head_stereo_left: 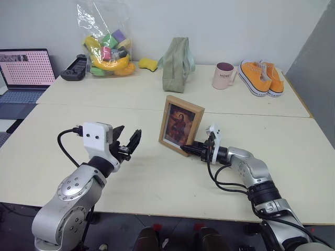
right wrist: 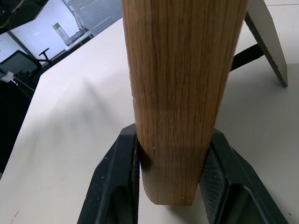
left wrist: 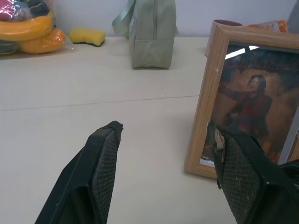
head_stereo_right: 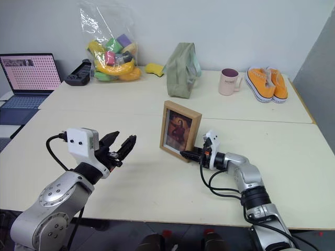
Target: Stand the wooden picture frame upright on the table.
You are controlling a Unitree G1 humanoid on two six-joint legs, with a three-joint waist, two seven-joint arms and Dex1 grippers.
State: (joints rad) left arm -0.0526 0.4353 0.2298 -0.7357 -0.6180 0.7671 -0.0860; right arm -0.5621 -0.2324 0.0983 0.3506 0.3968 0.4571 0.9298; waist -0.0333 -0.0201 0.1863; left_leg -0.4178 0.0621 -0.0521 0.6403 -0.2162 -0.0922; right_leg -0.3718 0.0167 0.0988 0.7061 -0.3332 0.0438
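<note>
The wooden picture frame (head_stereo_left: 180, 125) stands upright near the middle of the table (head_stereo_left: 157, 183), its portrait facing me. Its fold-out stand (right wrist: 266, 42) is spread out behind it. My right gripper (head_stereo_left: 186, 148) lies low and level at the frame's lower right corner. Its two fingers (right wrist: 117, 177) sit one on each side of the wood edge (right wrist: 182, 93), shut on it. My left gripper (head_stereo_left: 128, 140) hangs open above the table, to the left of the frame and apart from it. The left wrist view shows the portrait (left wrist: 243, 102) just past my left gripper's one fingertip.
Along the back of the table are a laptop (head_stereo_left: 23, 73), a black controller (head_stereo_left: 74, 68), a clear bag of toys (head_stereo_left: 107, 44), a yellow sponge (head_stereo_left: 148, 64), a green pouch (head_stereo_left: 178, 65), a pink mug (head_stereo_left: 224, 76) and orange shoes (head_stereo_left: 261, 77).
</note>
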